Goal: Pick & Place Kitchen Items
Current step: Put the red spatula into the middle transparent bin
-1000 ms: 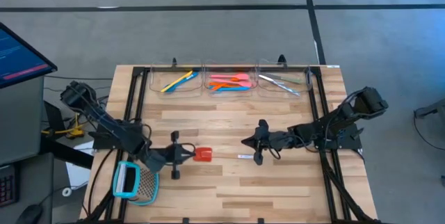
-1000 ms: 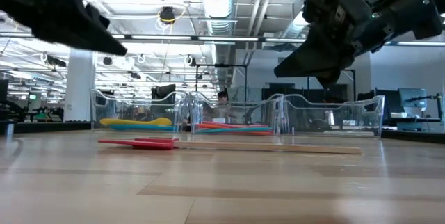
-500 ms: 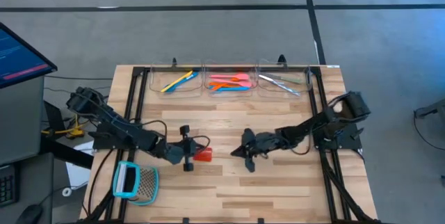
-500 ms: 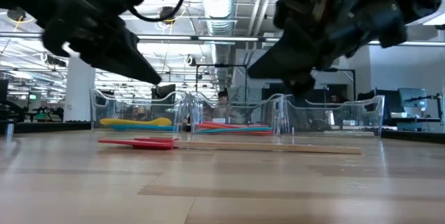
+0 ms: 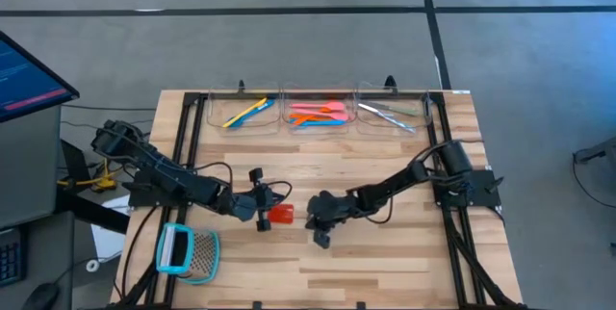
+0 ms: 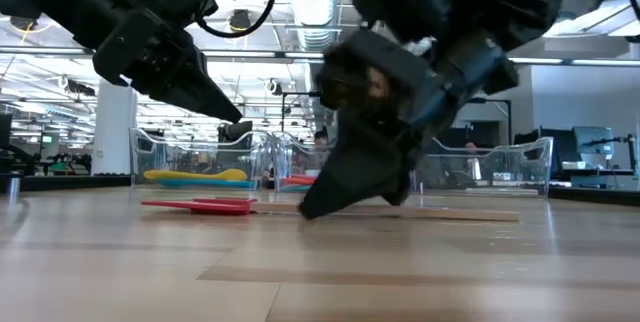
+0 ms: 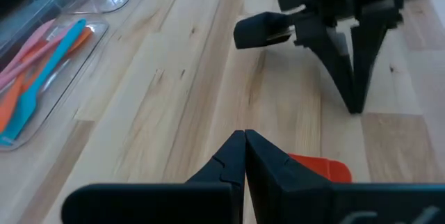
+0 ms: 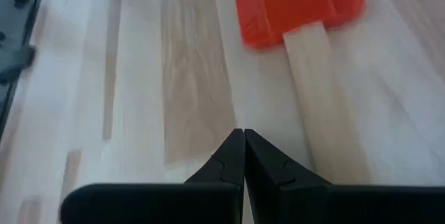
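Left arm stretched low from the tabletop's [image 5: 385, 262] left edge toward its middle, left tool [image 5: 262, 201] with fingers pressed together, hanging above the tabletop. Right arm reaching in from the right edge, right tool [image 5: 319, 225] likewise closed tight, tips down near the tabletop, just beside the left tool.

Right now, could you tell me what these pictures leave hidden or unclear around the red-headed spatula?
- High view: the red-headed spatula shows only its head; the right gripper covers the handle.
- Left wrist view: the left gripper hides most of the head.
- Right wrist view: the handle's far end is hidden behind the right gripper.
- Low view: the dark right gripper blocks the middle clear bin.
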{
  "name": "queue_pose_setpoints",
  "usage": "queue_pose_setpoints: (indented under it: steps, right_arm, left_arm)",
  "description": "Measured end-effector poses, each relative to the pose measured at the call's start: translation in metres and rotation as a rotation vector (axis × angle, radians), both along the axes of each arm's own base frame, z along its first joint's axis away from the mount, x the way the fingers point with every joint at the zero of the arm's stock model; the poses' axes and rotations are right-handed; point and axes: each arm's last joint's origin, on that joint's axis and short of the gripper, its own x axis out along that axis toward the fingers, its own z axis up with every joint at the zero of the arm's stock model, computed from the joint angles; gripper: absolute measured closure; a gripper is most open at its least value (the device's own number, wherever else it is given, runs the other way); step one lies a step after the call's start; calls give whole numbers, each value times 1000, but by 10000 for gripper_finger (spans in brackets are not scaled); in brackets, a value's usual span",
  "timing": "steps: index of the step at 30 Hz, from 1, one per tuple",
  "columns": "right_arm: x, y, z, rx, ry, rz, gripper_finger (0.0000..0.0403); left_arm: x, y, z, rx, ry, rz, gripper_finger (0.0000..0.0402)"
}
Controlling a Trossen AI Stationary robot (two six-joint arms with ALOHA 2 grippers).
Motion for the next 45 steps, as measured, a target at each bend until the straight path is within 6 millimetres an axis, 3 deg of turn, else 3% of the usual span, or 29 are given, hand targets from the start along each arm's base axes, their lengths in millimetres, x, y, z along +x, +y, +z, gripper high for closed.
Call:
queue_pose_setpoints:
  steps: [7,20,26,31,37,42,45]
  right_arm:
    - [18,-3,6,-133,83,-114,403]
    - [22,-39,8,-211,112,-254,403]
    - [19,-32,11,-136,143,-158,403]
    - [8,-24,22,-221,182,-182,403]
    - [7,-20,61,-184,51,-127,403]
    - [8,-6,64,-130,10,-58,403]
    - [11,0,55,-97,4,-55,403]
  left_arm:
    - [0,0,0,1,4,0,399]
    - [0,0,-1,3,7,-1,399]
    - [-1,0,-1,3,8,-1,399]
    - [-1,0,-1,4,10,-2,399]
    - [-1,0,-1,3,13,-1,399]
    - [-1,0,-1,3,13,-1,399]
    - [-1,0,-1,2,13,-1,399]
